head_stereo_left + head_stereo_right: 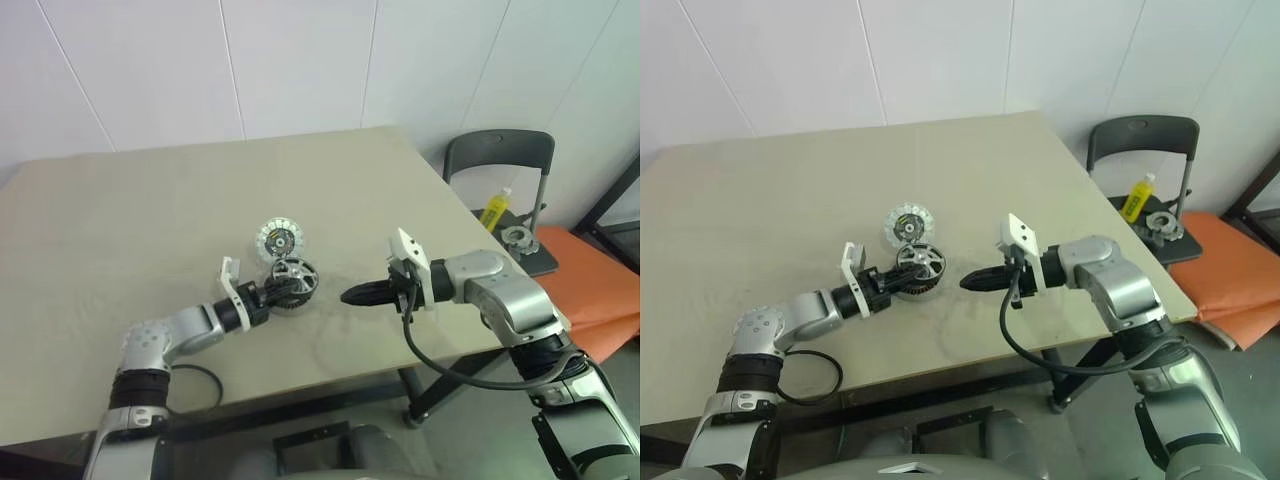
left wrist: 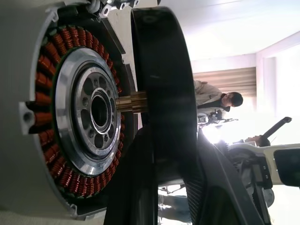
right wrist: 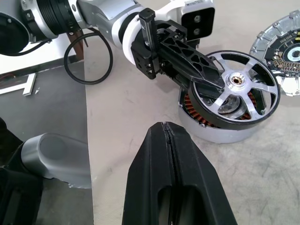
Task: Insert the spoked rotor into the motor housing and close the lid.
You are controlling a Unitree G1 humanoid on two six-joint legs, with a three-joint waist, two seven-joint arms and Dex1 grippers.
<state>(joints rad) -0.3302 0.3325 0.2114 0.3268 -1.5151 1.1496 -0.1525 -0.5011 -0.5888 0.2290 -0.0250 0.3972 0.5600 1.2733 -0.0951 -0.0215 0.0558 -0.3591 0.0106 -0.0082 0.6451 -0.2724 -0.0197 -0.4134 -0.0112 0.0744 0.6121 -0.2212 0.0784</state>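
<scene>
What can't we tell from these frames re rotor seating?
- Spoked rotor, gripped by left gripper, tilts over motor housing; whether its shaft has entered the centre hole is hidden by the rotor, right wrist view.
- Left wrist view: the housing's lower edge is blocked by the fingers.
- Lid: cut off by the frame edge.
- Head views: too small.

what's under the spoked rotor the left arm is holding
Under the spoked rotor, tilted and not yet seated, sits the motor housing; copper windings show through the spokes. Its far side is covered.
</scene>
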